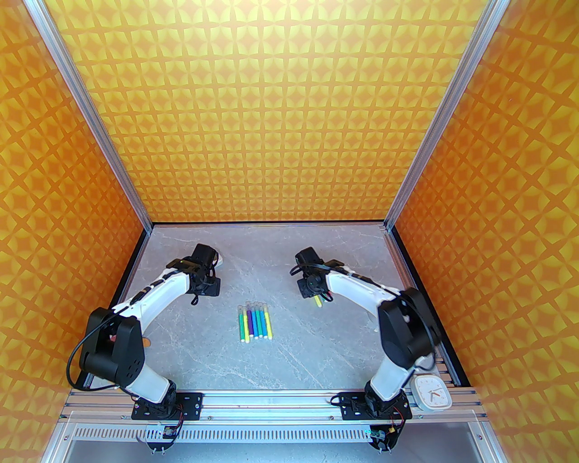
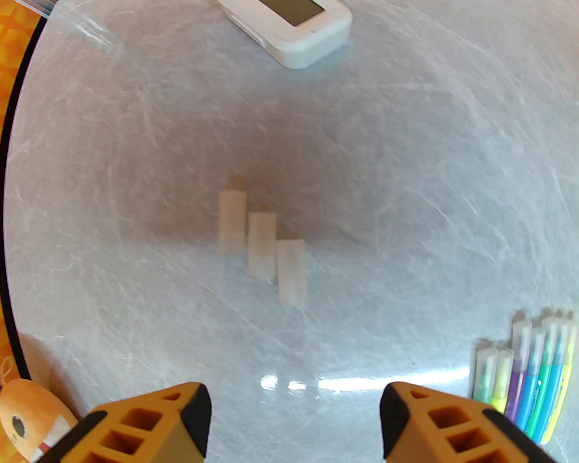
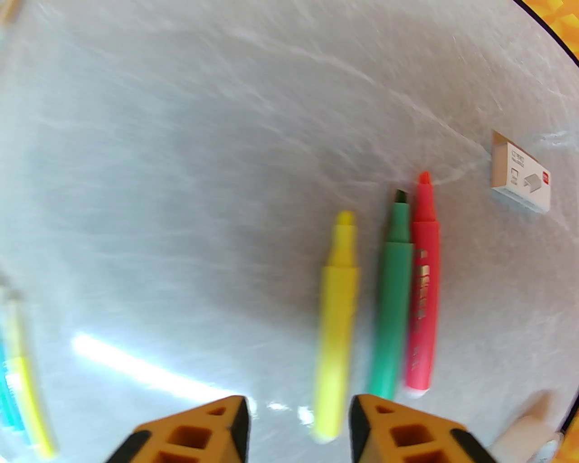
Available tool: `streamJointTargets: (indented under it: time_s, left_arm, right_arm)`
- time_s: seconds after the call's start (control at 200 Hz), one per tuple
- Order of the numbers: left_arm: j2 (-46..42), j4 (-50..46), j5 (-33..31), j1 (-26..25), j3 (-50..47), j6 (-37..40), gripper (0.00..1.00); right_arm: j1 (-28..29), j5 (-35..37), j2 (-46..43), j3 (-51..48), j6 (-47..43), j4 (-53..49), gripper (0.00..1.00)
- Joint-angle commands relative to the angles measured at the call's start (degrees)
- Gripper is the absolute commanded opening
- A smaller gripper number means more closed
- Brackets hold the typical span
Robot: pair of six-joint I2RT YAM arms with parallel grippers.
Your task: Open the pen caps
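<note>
Grip first: your left gripper [image 2: 294, 407] stands wide open and holds nothing, hanging over bare tabletop [image 2: 407, 181]. Just ahead of it three pulled-off caps [image 2: 262, 244] lie side by side in a stepped row. A white gadget [image 2: 294, 27] with a screen sits beyond them.

Your right gripper [image 3: 299, 416] is parted partway, also with nothing in it. The tail of a yellow pen [image 3: 337, 316] lies on the tabletop just under its gap, not pinched as far as I can tell. Beside it lie a green pen [image 3: 391, 298] and a pink pen [image 3: 423, 289], close against each other. All three have bare tips pointing away from the gripper. A small white box [image 3: 520, 181] sits further out.

You look to be between pens: three are done, with caps laid to the left and barrels to the right. Midway between the arms waits the row of capped pens [image 1: 255, 321], packed barrel to barrel. Their cloudy see-through caps are at the far end and their white plugs face you. Six or so are left, so you are roughly a third of the way through.

Next, you'll want one gripper to take a pen off the edge of that row, where a finger has room. The other can then clamp the cap so you pull straight along the barrel. The caps look short and slick, so grip them squarely.
</note>
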Motion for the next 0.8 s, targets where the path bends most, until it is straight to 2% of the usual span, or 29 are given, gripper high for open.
streamJointTargets:
  time_s: [0.0,0.28,0.515,0.795]
  left_arm:
    - [-2.1,3.7,3.1,0.5,-2.1,-1.0,0.69]
    - [-7.3,11.7,8.3,0.9,-9.1,-1.3,0.86]
    - [-10.1,14.0,10.0,1.7,-12.1,-1.9,0.87]
    - [-11.9,15.5,10.2,2.6,-14.5,-1.2,0.87]
  right_arm:
    - [2.2,-8.2,-2.2,-2.0,2.5,0.6,0.48]
    - [7.4,-10.9,-3.3,-4.9,13.6,2.8,0.49]
    - [12.8,-11.5,0.8,-4.3,16.4,2.3,0.49]
    - [16.7,-12.9,4.4,-1.0,16.4,0.1,0.49]
